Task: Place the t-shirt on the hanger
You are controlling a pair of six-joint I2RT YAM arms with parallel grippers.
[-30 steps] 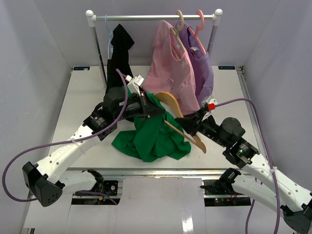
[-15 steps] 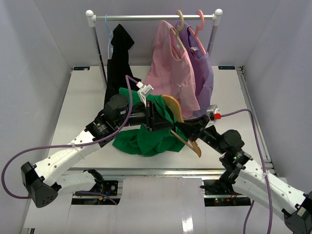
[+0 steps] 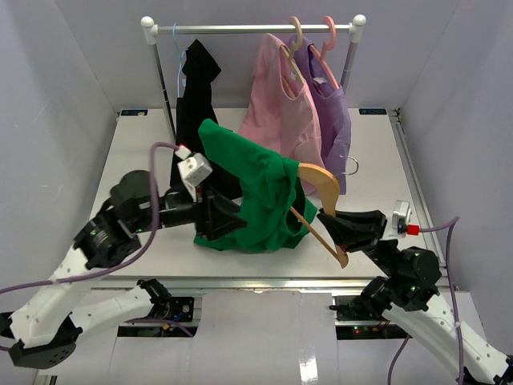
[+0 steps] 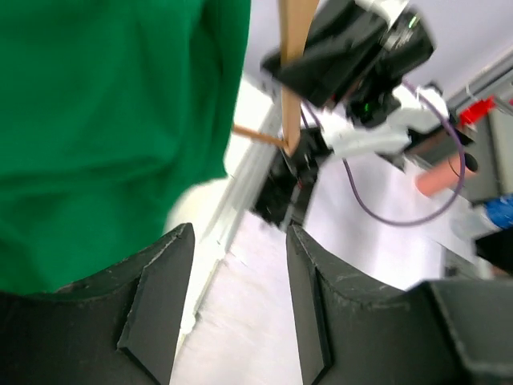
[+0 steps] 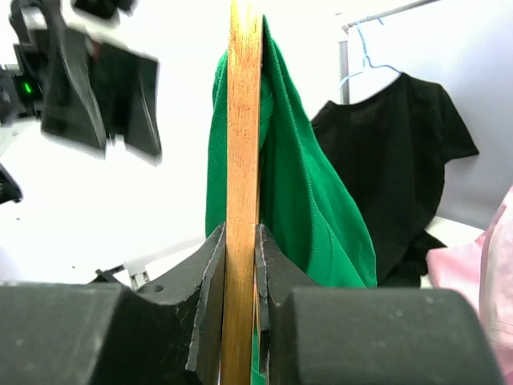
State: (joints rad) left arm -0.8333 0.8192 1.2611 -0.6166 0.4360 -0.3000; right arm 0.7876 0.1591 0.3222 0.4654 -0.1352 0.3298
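Observation:
The green t-shirt (image 3: pixel 256 192) hangs draped over one arm of the light wooden hanger (image 3: pixel 322 183), lifted above the table. My right gripper (image 3: pixel 327 220) is shut on the hanger's other arm; in the right wrist view the wooden bar (image 5: pixel 243 120) stands upright between the jaws of that gripper (image 5: pixel 240 241), with the t-shirt (image 5: pixel 304 192) behind it. The hanger's metal hook (image 3: pixel 350 166) points right. My left gripper (image 3: pixel 232 223) sits just left of the shirt's lower part, open. In its own view the gripper (image 4: pixel 238 265) holds nothing, and the t-shirt (image 4: pixel 104 120) fills the upper left.
A clothes rack (image 3: pixel 252 28) stands at the back of the table (image 3: pixel 136 152). On it hang a black garment (image 3: pixel 196 96), a pink shirt (image 3: pixel 280 120) and a purple shirt (image 3: pixel 335 112). Grey walls close in both sides.
My left gripper has opened, let go of the t-shirt and drawn back to the left. My right arm has raised the hanger and moved it right, and the shirt now hangs over the table.

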